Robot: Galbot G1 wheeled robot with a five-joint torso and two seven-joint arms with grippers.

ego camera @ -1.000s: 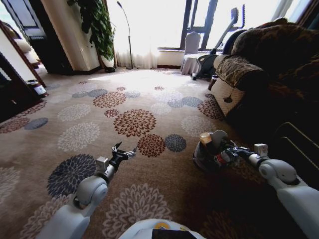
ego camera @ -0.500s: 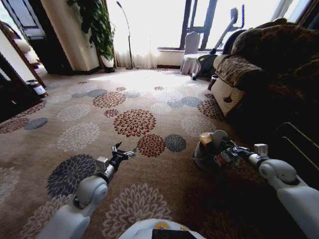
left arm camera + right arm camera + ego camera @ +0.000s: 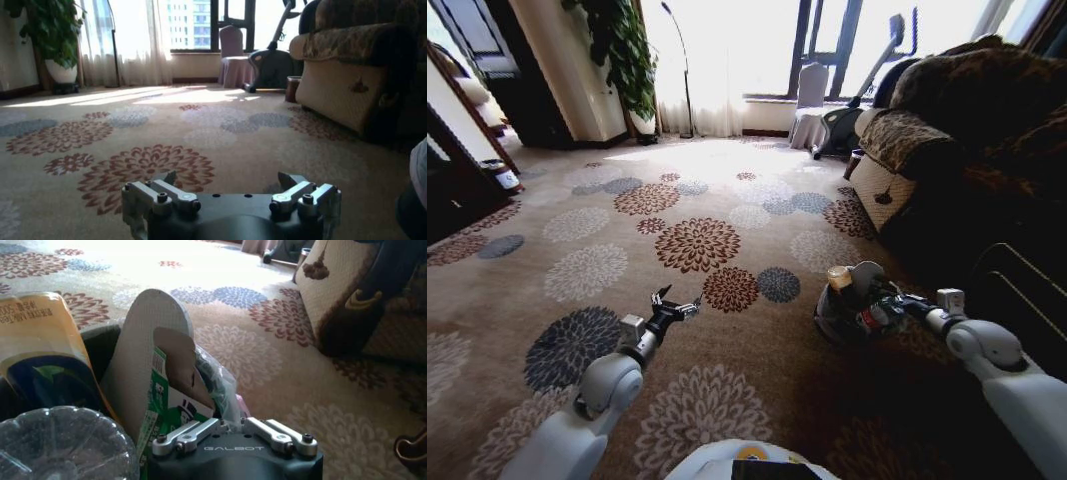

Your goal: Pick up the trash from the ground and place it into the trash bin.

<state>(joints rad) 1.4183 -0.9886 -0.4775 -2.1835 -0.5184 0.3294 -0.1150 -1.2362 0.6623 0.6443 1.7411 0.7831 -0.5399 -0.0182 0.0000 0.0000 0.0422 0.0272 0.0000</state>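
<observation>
Leftmost, the left gripper (image 3: 675,305) hovers spread wide and empty above bare carpet (image 3: 577,240), well apart from the trash bin (image 3: 829,318). Rightward, the right gripper (image 3: 874,312), nearly closed, grips the rim of the bin, crammed with trash (image 3: 170,405).

Both of the robot's grey-white jointed arms reach forward and low. The left black two-fingered gripper (image 3: 674,306) hangs well above the floor at the end of a bent arm, its fingers (image 3: 167,179) spread wide apart and holding nothing. The right black gripper (image 3: 874,306) stretches inward from a raised elbow, its fingers (image 3: 200,430) drawn close together.
</observation>
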